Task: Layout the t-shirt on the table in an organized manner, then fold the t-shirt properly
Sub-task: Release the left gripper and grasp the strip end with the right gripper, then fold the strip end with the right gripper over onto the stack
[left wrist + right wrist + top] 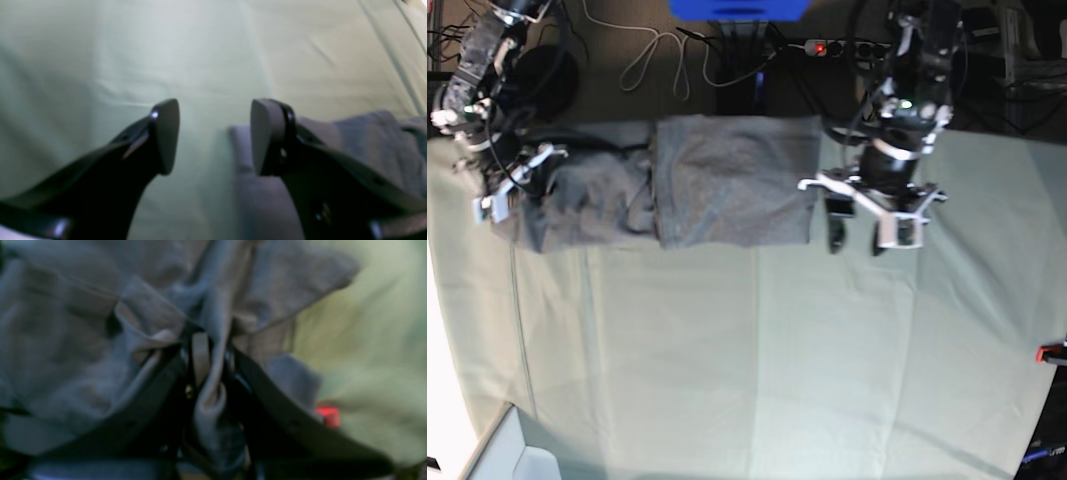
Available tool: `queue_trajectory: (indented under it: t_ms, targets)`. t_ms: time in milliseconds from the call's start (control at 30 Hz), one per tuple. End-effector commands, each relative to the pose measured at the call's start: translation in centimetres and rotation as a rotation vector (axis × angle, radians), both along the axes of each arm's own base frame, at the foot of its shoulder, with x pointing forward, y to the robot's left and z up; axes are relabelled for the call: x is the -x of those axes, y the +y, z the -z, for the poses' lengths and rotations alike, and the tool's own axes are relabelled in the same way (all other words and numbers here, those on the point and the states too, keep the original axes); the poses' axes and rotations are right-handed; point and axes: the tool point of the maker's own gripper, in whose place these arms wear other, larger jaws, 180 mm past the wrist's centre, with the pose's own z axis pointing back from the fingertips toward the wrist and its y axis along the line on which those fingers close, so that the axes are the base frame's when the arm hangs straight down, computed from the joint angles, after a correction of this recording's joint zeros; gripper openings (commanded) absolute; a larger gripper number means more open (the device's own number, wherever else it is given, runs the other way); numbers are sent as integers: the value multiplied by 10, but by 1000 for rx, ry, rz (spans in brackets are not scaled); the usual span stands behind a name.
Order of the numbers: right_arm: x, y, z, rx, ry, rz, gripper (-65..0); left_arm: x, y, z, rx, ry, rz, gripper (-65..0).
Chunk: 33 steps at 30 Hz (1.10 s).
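Progress looks partial, in my judgement: the plain medium-grey soft cotton t-shirt [732, 180] lies along the far edge of the table [757, 360], a large flat surface under a pale mint-green creased cloth, and its right-hand portion in the base view already forms a fairly neat rectangular panel with straight edges, while the portion on that view's left is bunched and rumpled. So one side seems folded or at least squared, and the crumpled end has yet to be smoothed and folded over. The right gripper [213, 353], black with curved arms and flat dark pads, is pinched closed on a rope-like fold of the grey fabric; in the right wrist view the cloth runs down between the pads and gathers in soft ridges around them. The left gripper [215, 133] stands half open with nothing between its jaws, hovering over bare green cloth just beside the shirt's straight edge; one dull grey wedge-shaped pad overlaps that edge in the left wrist view, though I cannot tell whether it touches. The shirt's knit looks matte and limp, the green cover thinner and marked by long shallow creases. A small red clamp [1052, 352] sits at the table's edge.
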Motion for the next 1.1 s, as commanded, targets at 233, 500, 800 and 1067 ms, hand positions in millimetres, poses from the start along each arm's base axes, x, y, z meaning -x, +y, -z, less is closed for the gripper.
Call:
queue_trajectory:
  t_ms: [233, 500, 800, 1067]
  targets:
    - [-19, 48, -57, 111, -114, -78, -650, 3, 63, -11, -52, -34, -152, -319]
    - [-23, 146, -58, 129, -104, -330, -650, 11, 113, -15, -101, -38, -269, -319]
    - [-13, 243, -62, 68, -132, -595, -650, 34, 178, -24, -174, -37, -425, -319]
    - [-8, 298, -46, 5, -106, -743, -650, 45, 198, -37, -201, -54, -479, -319]
